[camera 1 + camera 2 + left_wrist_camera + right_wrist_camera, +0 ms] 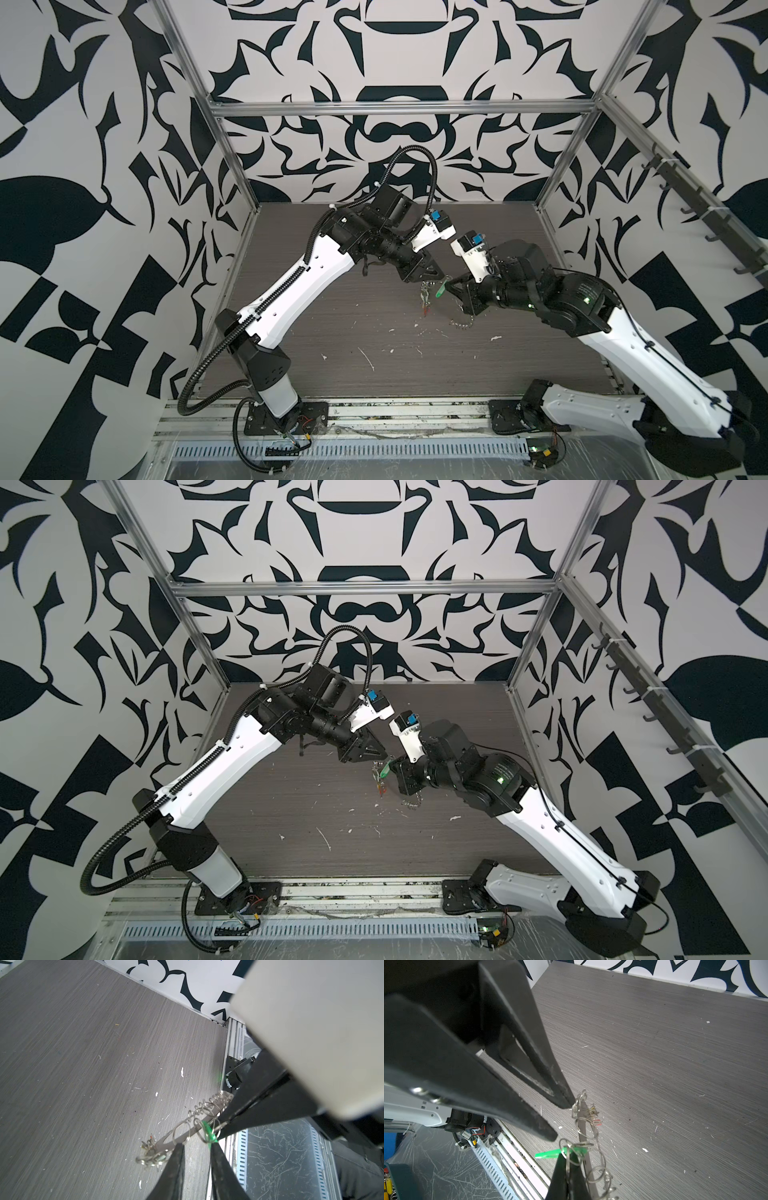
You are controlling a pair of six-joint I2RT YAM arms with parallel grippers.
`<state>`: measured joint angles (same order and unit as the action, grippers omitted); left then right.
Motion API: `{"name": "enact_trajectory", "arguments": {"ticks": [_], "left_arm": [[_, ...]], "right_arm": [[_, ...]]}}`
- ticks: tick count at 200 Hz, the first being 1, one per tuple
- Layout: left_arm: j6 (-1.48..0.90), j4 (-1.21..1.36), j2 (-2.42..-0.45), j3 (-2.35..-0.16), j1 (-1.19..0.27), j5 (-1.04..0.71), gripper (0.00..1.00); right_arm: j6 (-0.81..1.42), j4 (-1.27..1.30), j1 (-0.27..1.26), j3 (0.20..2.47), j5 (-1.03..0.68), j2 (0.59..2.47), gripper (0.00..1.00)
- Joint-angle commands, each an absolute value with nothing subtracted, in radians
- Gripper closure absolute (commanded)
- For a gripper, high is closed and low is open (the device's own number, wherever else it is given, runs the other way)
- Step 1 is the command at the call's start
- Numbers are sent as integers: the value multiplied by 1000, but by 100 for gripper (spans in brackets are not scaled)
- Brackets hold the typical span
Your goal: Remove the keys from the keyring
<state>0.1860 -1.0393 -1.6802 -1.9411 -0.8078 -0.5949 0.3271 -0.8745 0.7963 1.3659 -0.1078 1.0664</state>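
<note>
my right gripper (220, 1125), jaws together, pinches the keyring (164, 1142) by a rim loop over the table (83, 1064) — the green tag (208, 1133) sits just ahead of my left gripper (196, 1146), its tips parted, so i'd take it with that arm, the disc's long axis running away from it edge-on.

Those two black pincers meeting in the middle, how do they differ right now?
The left pincer has its tips apart; the right pincer is pinched shut. The left pincer grips nothing that I can see, its tips just beside the keyring; the right pincer holds a wire loop next to the green tag. Both are black and pointed, and they meet at the keyring.
</note>
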Motion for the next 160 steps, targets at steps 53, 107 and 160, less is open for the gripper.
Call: {"name": "enact_trajectory", "arguments": {"ticks": [53,107,160], "left_arm": [[193,-1042,-1649,-1907,-804,-686,74],[190,-1024,-1658,-1922,-804,-686,76],[190,-1015,-1661,-1900,-804,-697,83]], "right_arm": [[339,-810,801,1429,-125,1061,100],[338,-810,801,1435,-144,1078,100],[337,-810,801,1439,-148,1080,100]]}}
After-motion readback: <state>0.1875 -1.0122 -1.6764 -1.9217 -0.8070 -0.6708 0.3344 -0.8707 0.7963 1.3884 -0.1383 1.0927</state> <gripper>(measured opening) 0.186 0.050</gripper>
